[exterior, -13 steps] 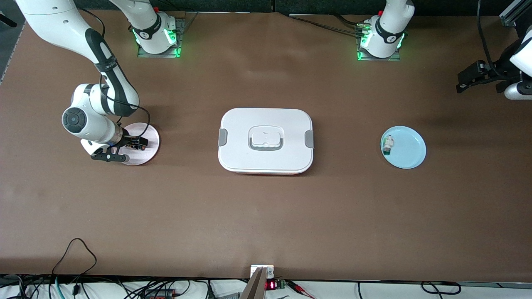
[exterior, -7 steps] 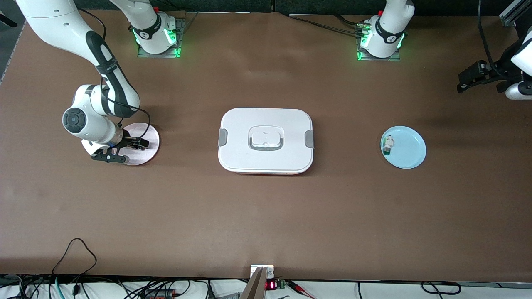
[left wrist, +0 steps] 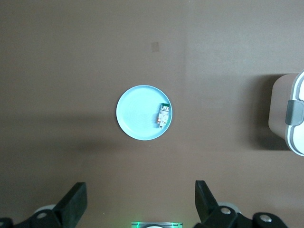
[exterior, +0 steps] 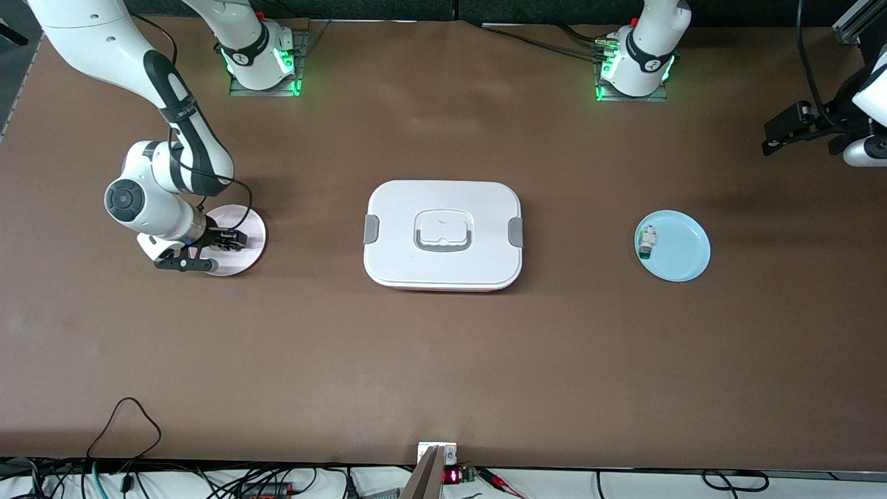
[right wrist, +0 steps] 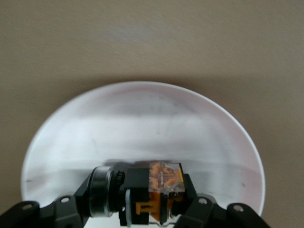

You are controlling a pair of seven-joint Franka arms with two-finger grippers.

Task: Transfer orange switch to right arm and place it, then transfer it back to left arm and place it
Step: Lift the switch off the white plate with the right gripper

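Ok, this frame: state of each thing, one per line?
Orange switch: on the pink plate, between the right pincer's fingers.
Right pincer: down at the pink plate, closed on the switch.
Left pincer: open, waiting high over the table.
Box: lid on.
White-and-green part: on the blue plate.

Box point(exterior: 443, 234) between two plates — centre-table.

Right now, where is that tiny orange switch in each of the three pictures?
Front view: orange switch on the pink plate toward the right arm's end, at the right claw.
Right wrist view: switch between the claw's fingers, over that plate.
Left wrist view: not in it.
Shared landmark: the pink plate.
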